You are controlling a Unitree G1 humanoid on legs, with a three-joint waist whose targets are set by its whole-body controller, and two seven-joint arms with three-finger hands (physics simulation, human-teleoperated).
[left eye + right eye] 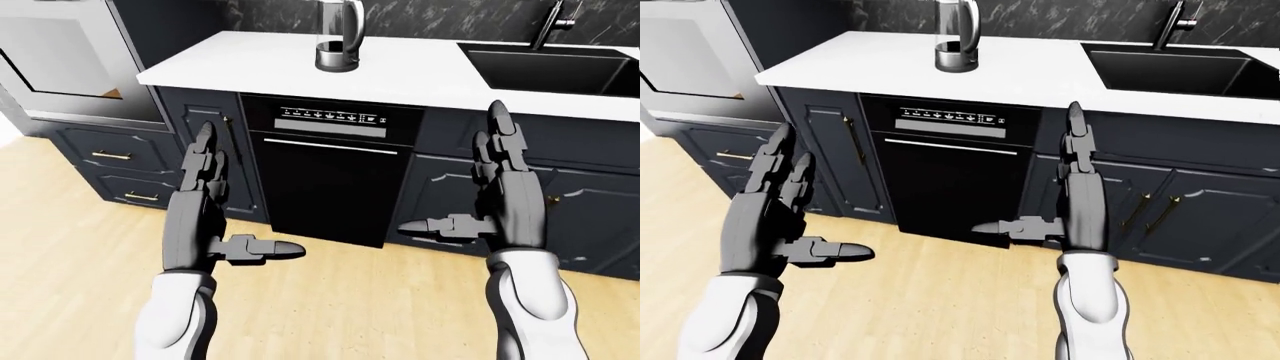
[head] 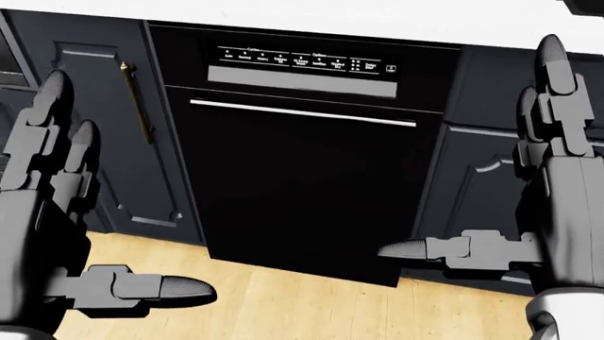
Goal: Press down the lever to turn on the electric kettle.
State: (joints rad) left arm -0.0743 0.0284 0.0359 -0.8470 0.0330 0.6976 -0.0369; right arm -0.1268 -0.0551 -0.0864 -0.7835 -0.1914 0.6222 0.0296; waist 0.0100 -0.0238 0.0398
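The electric kettle (image 1: 339, 37) stands on the white counter (image 1: 420, 71) at the top of the left-eye view, its top cut off by the frame; its grey base shows, and I cannot make out its lever. It also shows in the right-eye view (image 1: 956, 36). My left hand (image 1: 215, 202) is open, fingers straight up, thumb pointing right, low in the view and well short of the counter. My right hand (image 1: 470, 191) is open the same way, thumb pointing left. Both hands are empty and far below the kettle.
A black dishwasher (image 1: 330, 172) sits under the counter between dark cabinet doors (image 1: 590, 217). A black sink (image 1: 560, 67) with a faucet (image 1: 553, 22) is at the top right. An oven (image 1: 60, 52) and drawers (image 1: 110, 157) stand at the left. Wood floor (image 1: 350, 300) lies below.
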